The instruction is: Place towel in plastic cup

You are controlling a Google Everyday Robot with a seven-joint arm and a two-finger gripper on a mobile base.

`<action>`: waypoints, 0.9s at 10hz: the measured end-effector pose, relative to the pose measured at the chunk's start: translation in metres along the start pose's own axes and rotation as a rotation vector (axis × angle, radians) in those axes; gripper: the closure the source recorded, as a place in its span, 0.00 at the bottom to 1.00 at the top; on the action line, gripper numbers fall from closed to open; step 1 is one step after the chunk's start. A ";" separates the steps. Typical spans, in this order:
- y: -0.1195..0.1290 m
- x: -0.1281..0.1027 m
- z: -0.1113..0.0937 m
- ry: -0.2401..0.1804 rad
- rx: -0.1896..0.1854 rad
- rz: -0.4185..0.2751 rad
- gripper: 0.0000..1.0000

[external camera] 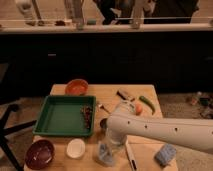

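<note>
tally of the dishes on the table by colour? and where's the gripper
Green rectangular tray: 1
Orange round bowl: 1
Dark red round bowl: 1
Small white round bowl: 1
Total: 4
Gripper: at the table's front edge, right over the pale blue-grey towel.
</note>
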 end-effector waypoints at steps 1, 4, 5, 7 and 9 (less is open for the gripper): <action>0.000 0.000 0.000 0.000 0.000 0.000 0.20; 0.000 0.000 0.001 -0.001 -0.001 0.001 0.20; 0.000 0.000 0.001 -0.001 -0.001 0.001 0.20; 0.000 0.000 0.000 -0.002 0.000 0.001 0.20; 0.000 0.000 0.000 -0.002 0.000 0.000 0.20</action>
